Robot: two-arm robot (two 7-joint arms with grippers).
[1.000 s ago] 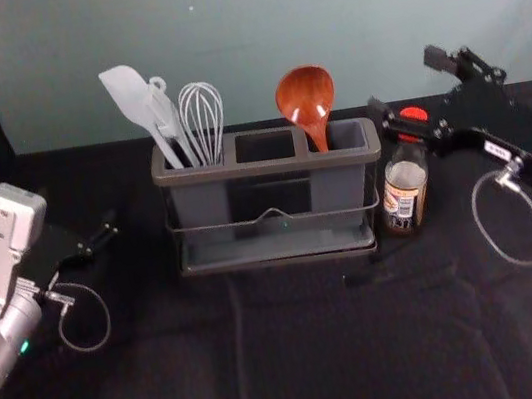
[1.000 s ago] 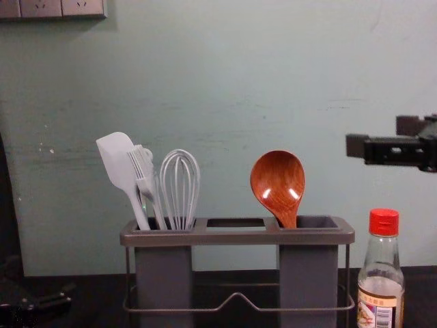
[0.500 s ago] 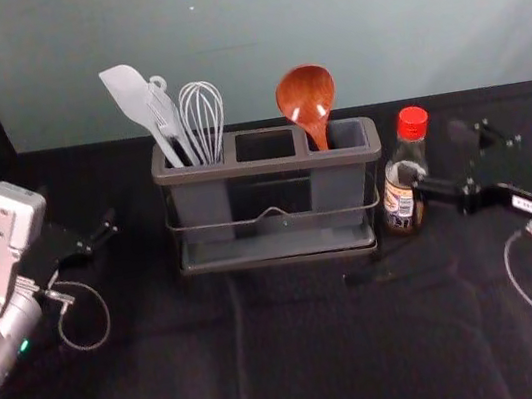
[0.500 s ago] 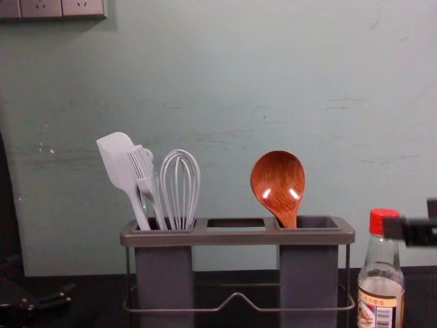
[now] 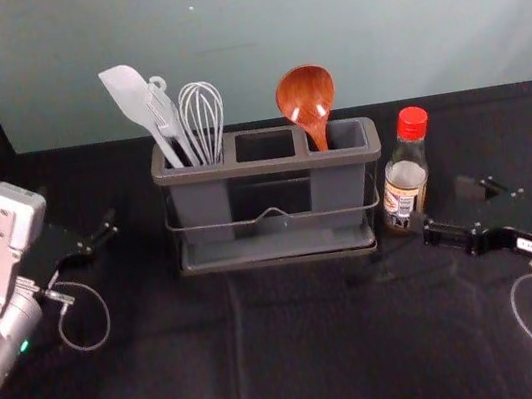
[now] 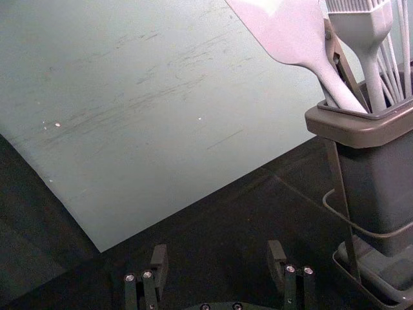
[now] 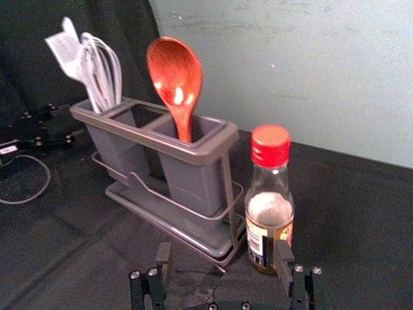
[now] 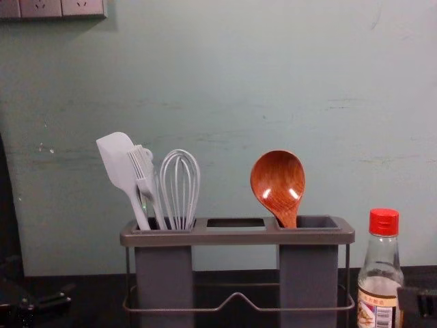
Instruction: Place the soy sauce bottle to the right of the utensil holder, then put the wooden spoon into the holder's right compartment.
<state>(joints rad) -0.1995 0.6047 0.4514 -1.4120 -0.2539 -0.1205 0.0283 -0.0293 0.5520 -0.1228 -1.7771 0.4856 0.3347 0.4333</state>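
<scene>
Beside the soy sauce bottle, right gripper lower than before

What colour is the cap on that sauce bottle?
The cap is bright red, seen best in the right wrist view.

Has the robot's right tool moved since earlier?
Yes, downward: in the head view, the right tool went from the cap of the bottle toward its base.
</scene>
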